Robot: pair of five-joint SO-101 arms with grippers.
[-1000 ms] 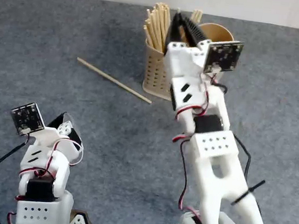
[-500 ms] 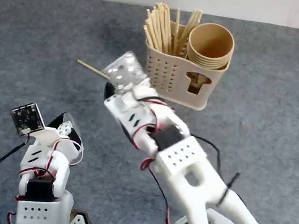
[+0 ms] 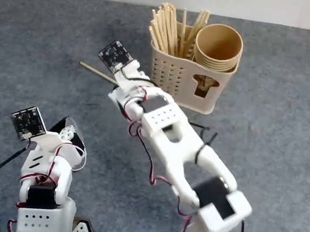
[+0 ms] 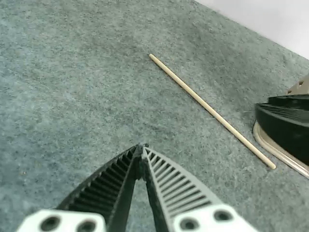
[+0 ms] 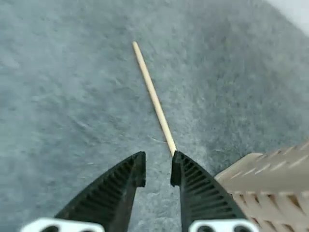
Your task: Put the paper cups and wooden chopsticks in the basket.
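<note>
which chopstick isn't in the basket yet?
The lone chopstick lying flat on the grey mat beside the basket, just ahead of the open right gripper. The other chopsticks stand upright inside, beside the paper cups.

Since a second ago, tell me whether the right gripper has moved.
Yes. The right gripper swung from above the basket down to the loose chopstick beside it.

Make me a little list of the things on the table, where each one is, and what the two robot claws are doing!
basket: upright on the grey mat
paper cups: stacked inside the basket
chopsticks: bundle standing in the basket
loose chopstick: flat on the mat beside the basket
right gripper: open, at the loose chopstick's end
left gripper: shut, empty, apart from the loose chopstick
</note>
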